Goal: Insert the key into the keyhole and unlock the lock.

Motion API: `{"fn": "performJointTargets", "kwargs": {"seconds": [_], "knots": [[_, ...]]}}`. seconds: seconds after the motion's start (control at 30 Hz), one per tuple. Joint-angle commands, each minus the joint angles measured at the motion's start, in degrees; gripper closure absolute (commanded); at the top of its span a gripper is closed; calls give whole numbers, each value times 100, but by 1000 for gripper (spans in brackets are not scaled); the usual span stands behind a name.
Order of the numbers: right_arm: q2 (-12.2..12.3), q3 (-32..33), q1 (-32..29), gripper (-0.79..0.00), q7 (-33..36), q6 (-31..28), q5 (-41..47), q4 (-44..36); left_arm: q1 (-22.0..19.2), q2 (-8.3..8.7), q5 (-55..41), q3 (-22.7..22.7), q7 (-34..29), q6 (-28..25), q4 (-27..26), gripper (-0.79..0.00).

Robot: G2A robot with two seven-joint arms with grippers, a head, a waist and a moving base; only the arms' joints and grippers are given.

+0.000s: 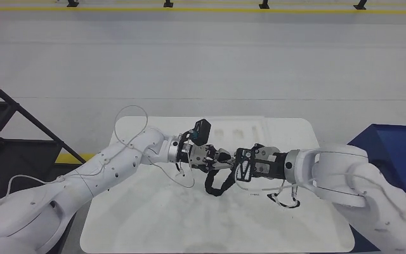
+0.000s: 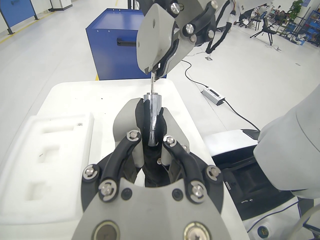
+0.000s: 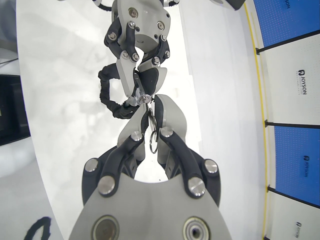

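Note:
My left gripper [image 2: 150,111] is shut on a shiny metal lock cylinder [image 2: 153,116], held above the white table with its keyhole end pointing at the other arm. A black cable loop [image 1: 219,183] hangs from the lock. Facing it, my right gripper [image 2: 157,72] is shut on a small silver key [image 2: 153,84]. The key's blade tip touches the cylinder's end face [image 3: 144,99]; how deep it sits I cannot tell. A key ring [image 3: 153,142] dangles between the right fingers [image 3: 172,116]. From above, both grippers meet over the table's middle [image 1: 229,164].
A white foam tray [image 2: 47,156] with rectangular cut-outs lies on the white table [image 1: 158,222] beside the left arm. A blue cabinet [image 2: 117,43] stands beyond the table's right edge, and a power brick with cable [image 2: 212,96] lies on the floor.

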Motion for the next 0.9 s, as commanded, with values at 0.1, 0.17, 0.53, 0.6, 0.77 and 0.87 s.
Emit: {"fn": "performJointTargets", "kwargs": {"seconds": [0.1, 0.17, 0.53, 0.6, 0.77, 0.87], "knots": [[9, 129, -70, 0, 23, 230, 697, 186, -8, -13, 58, 0, -1, 0, -39, 0], [10, 162, -75, 0, 111, 386, 1052, 280, -14, -18, 89, 0, 10, 0, -50, 0], [-4, 218, 49, -634, 662, 1043, 2278, 604, -30, -53, 359, 0, 119, 0, 5, 0], [-8, 217, 69, -785, 685, 1034, 2364, 638, -35, -59, 395, 0, 107, 0, 51, 0], [7, 279, 71, -785, 766, 901, 2451, 751, -63, -75, 497, 0, -26, 0, 235, 0], [25, 360, 32, -785, 756, 782, 2540, 846, -63, -85, 599, -3, -187, 0, 358, 0]]}}
